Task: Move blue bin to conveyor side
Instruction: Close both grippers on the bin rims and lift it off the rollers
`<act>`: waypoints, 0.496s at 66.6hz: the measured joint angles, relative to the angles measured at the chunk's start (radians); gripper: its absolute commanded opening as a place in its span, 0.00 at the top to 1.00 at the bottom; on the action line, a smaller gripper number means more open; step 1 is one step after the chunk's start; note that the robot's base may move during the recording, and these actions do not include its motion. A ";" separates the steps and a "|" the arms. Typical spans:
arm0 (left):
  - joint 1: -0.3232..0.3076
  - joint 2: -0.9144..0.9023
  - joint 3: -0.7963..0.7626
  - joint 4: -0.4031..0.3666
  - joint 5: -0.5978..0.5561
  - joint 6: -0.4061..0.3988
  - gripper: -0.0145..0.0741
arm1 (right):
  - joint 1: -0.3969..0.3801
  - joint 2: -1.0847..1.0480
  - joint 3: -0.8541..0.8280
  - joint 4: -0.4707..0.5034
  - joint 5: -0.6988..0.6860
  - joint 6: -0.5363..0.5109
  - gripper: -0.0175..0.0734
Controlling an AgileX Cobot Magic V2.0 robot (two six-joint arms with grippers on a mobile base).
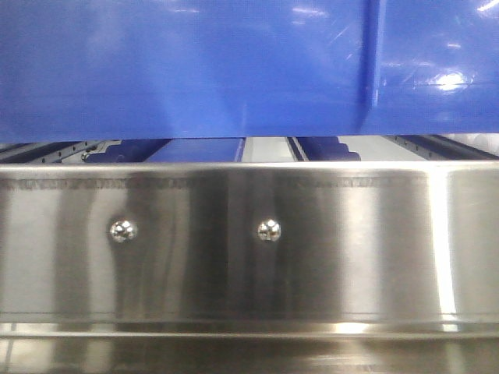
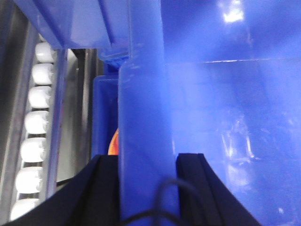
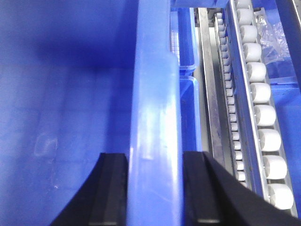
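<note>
Blue bin [image 1: 234, 70] seen above steel panel [image 1: 234, 257], filling upper front view. Jaws of left gripper [image 2: 146, 157] and right gripper [image 3: 153, 157] clenched on its rim, beside white roller tracks [image 3: 263, 117].

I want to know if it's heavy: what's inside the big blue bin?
Only bare blue floor and walls show inside the blue bin near the left gripper and right gripper. The part between them is out of view.

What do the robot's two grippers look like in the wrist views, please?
Both the left gripper and the right gripper have two matte black fingers, broad at the base and tapering to blunt tips. A thin dark cable loops between the left one's fingers. No markings show.
</note>
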 measured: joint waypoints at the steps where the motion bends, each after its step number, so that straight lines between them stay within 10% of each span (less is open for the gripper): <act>1: 0.000 0.000 0.000 0.000 0.000 0.000 0.84 | 0.000 0.000 0.000 0.000 0.000 0.000 0.89; 33: -0.025 -0.186 0.027 0.004 0.042 -0.004 0.84 | 0.002 -0.138 0.009 0.031 0.043 0.000 0.89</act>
